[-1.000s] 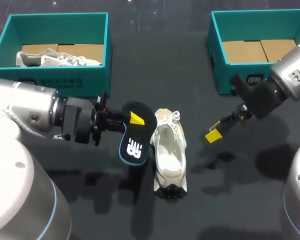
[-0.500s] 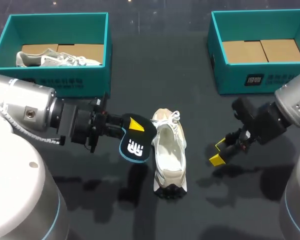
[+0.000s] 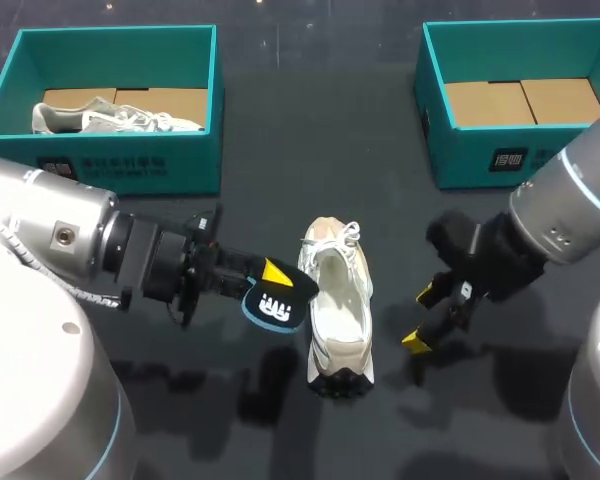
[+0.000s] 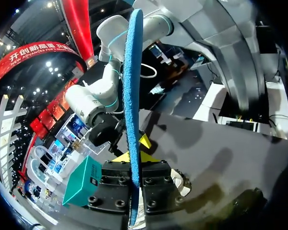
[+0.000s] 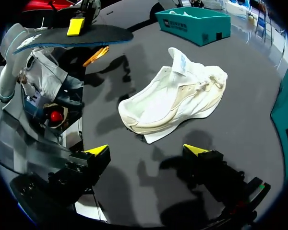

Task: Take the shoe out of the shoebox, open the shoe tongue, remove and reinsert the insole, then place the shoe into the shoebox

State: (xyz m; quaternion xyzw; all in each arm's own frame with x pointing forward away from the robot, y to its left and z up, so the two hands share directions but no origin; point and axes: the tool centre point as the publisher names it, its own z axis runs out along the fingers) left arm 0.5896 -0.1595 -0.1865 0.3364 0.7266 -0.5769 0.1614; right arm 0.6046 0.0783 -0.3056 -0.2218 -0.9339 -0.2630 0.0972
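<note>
1. Left jaws clamped on the insole, logo up, just beside the shoe. Right jaws spread wide, empty.
2. Shoe lies on the tabletop, tongue raised; empty shoebox well apart.
3. Change: insole has moved sideways and closed on the shoe's opening; right jaws have come down from near the shoebox to beside the shoe.
4. Reading: reinsertion is imminent; right jaws probably brace the shoe.

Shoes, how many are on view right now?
2. One white shoe lies on the table, near its middle; a second shoe sits inside the left teal box. The right box shows none, its floor partly hidden.
</note>
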